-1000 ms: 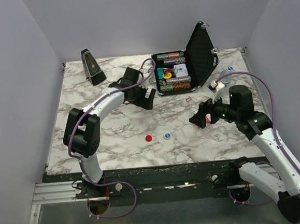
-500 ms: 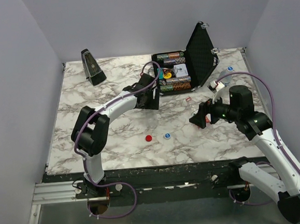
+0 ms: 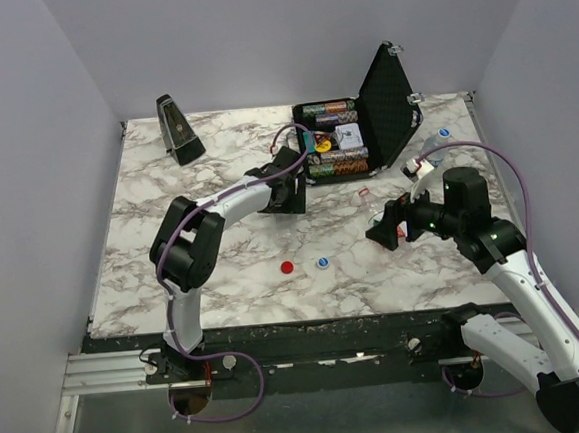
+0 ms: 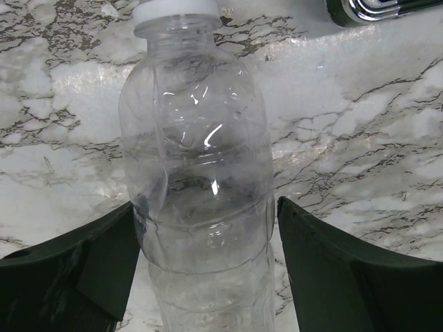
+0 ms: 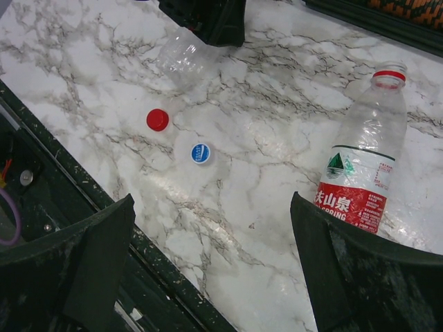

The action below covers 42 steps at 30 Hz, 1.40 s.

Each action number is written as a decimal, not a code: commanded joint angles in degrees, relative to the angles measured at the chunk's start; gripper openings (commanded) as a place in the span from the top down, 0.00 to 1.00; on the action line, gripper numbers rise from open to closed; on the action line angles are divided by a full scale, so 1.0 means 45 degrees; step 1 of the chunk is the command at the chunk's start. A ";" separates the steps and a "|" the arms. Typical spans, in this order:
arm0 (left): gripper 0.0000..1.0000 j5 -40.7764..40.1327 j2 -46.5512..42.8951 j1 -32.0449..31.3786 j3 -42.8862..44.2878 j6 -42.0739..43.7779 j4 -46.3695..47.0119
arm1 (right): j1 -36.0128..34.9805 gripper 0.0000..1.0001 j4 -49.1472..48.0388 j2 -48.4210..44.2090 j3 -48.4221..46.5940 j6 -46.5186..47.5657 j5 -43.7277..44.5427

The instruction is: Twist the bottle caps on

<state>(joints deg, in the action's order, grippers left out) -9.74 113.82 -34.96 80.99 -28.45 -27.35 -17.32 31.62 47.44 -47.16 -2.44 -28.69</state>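
The bottle caps lie loose on the marble table; the red cap and a blue cap with a white top sit near each other but apart, toward the near edge and between the two arms; a bottle with blue on it rests well away near the far right corner, beyond the raised lid of the black case. The left gripper reaches over a clear bottle lying just in front of the case; its jaws stand partly closed on either side of the bottle's body, one pad at the wall and the other just beside it; whether they press it I cannot tell. The right gripper hangs above the table with its jaws spread wide and nothing between them; a labelled bottle, its neck open with a red ring, is just beside its right finger.
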 commanded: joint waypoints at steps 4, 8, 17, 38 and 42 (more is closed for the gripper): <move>0.36 -0.0551 -0.0584 -0.0024 -0.0223 0.0304 0.0335 | -0.0116 0.00 -0.0093 -0.0016 -0.0086 0.0210 0.0262; 0.48 -0.0279 -0.1891 -0.0024 -0.1023 0.1319 0.1291 | -0.0116 0.00 0.0083 0.0141 -0.0399 0.0229 0.0223; 0.55 0.1750 -0.7629 0.0015 -0.5609 0.4794 0.6014 | -0.0213 0.00 0.1001 0.0882 -0.1551 0.0405 0.0496; 0.58 0.6208 -1.9392 0.0269 -1.2977 0.6263 1.0611 | -0.6208 0.10 0.3813 0.7462 -0.5340 -0.2113 0.6920; 0.63 0.5817 -2.0272 0.0269 -1.3174 0.6692 1.0064 | -0.6872 0.14 0.4087 0.8635 -0.5673 -0.2641 0.7331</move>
<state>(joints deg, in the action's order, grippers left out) 17.17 25.67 -34.09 22.50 -0.82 18.70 -45.82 45.43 82.30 -70.63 -10.70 -1.83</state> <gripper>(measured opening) 0.674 0.877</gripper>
